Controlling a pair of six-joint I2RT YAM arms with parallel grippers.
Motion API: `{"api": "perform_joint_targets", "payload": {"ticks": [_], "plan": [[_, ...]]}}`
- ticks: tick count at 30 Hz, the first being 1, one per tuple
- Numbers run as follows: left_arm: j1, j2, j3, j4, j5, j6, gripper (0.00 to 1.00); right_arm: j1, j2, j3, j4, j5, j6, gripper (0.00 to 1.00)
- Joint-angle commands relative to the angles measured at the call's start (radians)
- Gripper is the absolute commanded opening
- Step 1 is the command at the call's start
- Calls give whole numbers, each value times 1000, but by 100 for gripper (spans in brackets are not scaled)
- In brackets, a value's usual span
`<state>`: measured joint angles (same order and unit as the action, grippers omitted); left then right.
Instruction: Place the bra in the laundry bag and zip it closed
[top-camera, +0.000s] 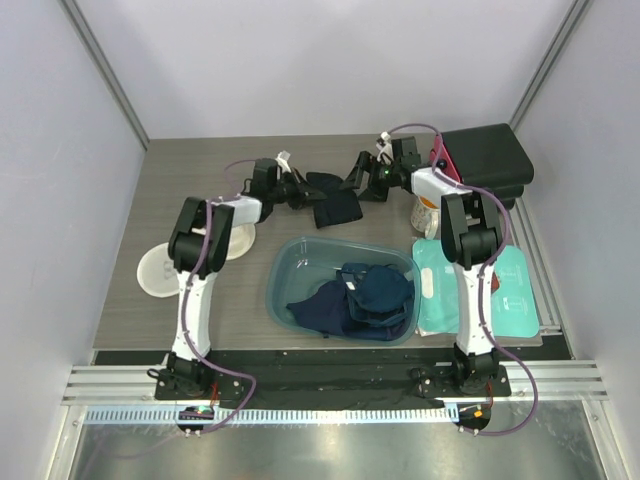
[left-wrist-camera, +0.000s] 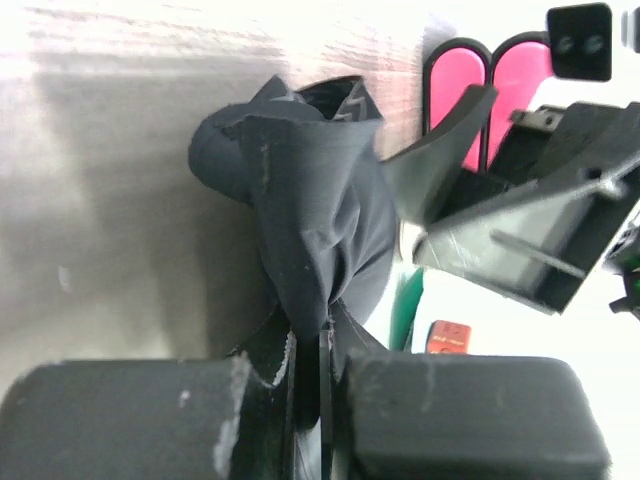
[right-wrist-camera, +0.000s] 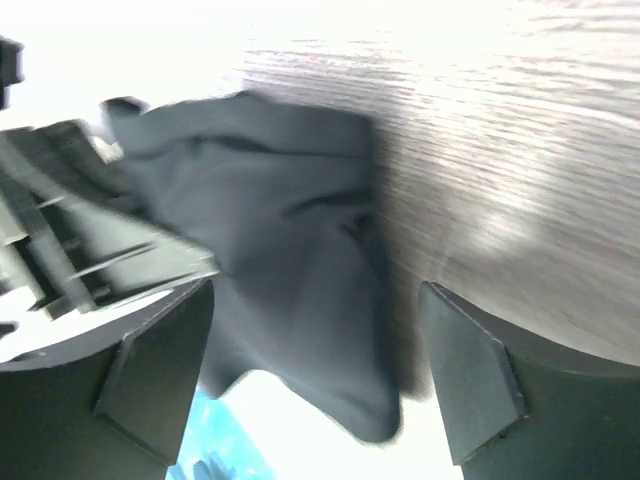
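Note:
The black bra hangs at the back middle of the table, above the boards. My left gripper is shut on its edge; in the left wrist view the fabric bunches out of the closed jaws of the left gripper. My right gripper is open just right of the bra. In the right wrist view the bra hangs between the spread fingers of the right gripper, untouched. The cream-white laundry bag lies flat at the left, its second disc partly under my left arm.
A teal basin with navy-blue clothes stands at the front middle. A flat teal pouch lies at the right. A black box and a pink item are at the back right, with a white object by my right arm.

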<state>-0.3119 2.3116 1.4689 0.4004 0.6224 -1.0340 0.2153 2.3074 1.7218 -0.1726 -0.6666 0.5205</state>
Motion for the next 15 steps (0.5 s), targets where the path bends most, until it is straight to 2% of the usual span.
{"api": "perform_joint_targets", "payload": {"ticks": [1,2,5,6,10,11,13,14,15], "plan": [[22,-269,-28,-202,-101,155,0,21,-149,113,-187,177,-115,91],[34,-302,-35,-239,-121,161,0,27,-158,130,-212,259,-128,92],[60,-400,-45,-354,-151,187,0,68,-181,192,-277,366,-160,95],[66,-426,-45,-452,-164,202,0,81,-183,211,-292,416,-163,96],[106,-627,-175,-566,-282,246,0,180,-224,229,-306,538,-168,96],[144,-731,-209,-580,-300,236,0,202,-232,226,-301,554,-168,96],[207,-838,-283,-667,-357,244,0,251,-239,222,-286,597,-136,95],[229,-957,-303,-699,-421,253,0,268,-241,220,-281,614,-122,94],[250,-1010,-343,-727,-447,276,0,283,-244,211,-272,633,-103,91]]}}
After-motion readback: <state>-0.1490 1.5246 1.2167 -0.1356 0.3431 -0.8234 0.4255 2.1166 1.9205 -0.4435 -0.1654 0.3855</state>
